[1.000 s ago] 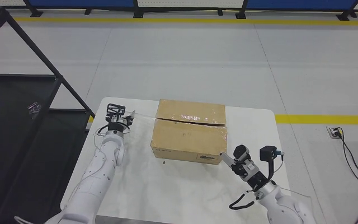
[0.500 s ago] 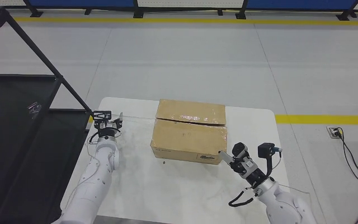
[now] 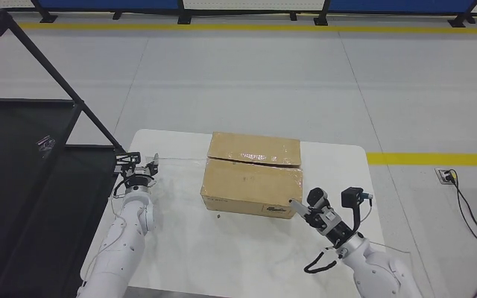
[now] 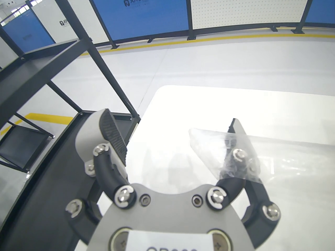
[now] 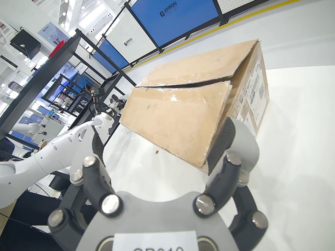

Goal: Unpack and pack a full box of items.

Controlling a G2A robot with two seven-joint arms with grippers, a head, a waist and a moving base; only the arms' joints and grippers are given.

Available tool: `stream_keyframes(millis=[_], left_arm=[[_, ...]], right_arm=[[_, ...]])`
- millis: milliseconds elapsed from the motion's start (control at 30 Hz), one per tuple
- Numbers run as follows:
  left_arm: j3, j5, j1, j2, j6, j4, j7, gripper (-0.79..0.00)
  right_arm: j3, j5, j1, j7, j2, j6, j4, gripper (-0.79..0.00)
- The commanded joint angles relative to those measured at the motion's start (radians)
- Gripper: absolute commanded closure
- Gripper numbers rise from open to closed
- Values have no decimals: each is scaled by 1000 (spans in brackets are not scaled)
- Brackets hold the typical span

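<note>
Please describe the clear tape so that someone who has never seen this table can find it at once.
On the white table stands a brown cardboard box. From its top edge a thin line stretches across to the left gripper at the table's edge. That is the clear tape strip: glossy and see-through, its end against one finger, unlike the opaque box.

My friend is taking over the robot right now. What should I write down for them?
Left hand: open, at the table's far left corner, a clear plastic strip clinging to it and stretching toward the cardboard box.
Right hand: open, empty, by the box's near right corner.
Done: the top seam is split; flaps lie closed.
Left: open the flaps, unpack, repack.
</note>
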Motion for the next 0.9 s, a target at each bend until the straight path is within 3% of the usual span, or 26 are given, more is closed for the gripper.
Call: stream_keyframes(millis=[0,333,633,867], left_arm=[[0,0,0,0,0,0,0,-785],[-71,-39,20,19,101,6,-79,-785],[-94,-87,-1,13,194,55,-106,-785],[-109,-124,-10,10,207,81,-101,-785]], right_arm=[[-1,-1,3,3,0,0,1,-785],[-8,3,23,18,1,-10,15,-785],[-21,2,52,36,0,-11,28,-785],[-28,5,64,41,0,-18,41,-785]])
